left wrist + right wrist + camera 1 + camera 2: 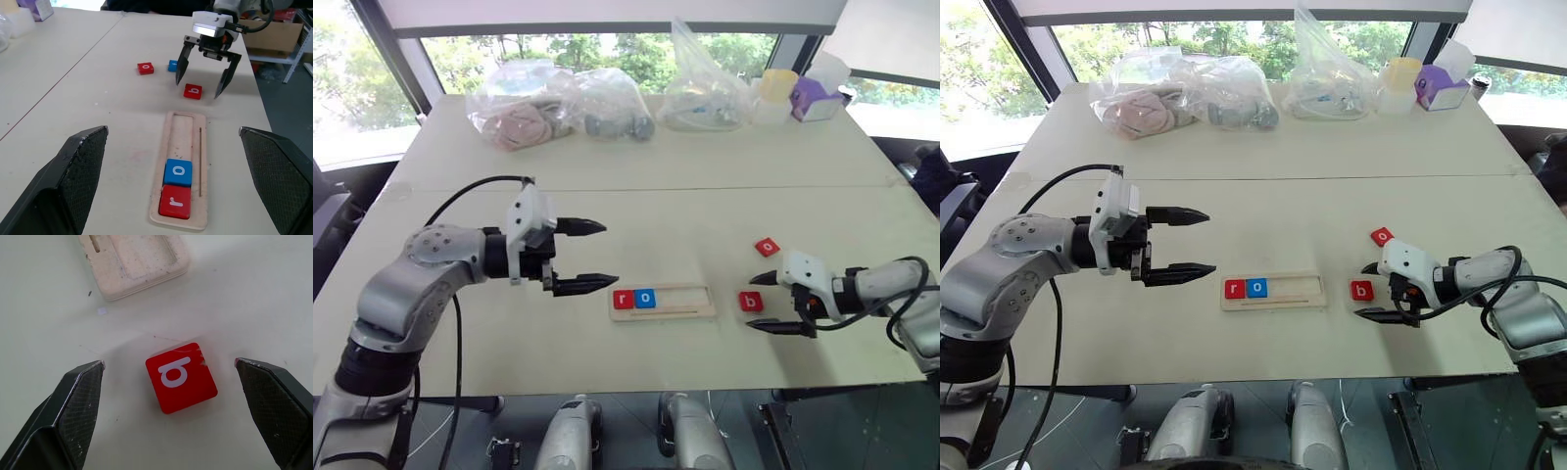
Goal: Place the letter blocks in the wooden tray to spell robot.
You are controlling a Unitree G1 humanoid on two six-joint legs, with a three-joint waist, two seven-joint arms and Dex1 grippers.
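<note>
The wooden tray is lying on the worktop, holding a red "r" block and a blue "o" block at its left end. To its right, a red "b" block is sitting between the spread jaws of the right gripper, untouched. A red "o" block is lying farther back; a blue block beside it is partly hidden, its letter unreadable. The left gripper is hovering left of the tray, jaws spread, holding nothing.
</note>
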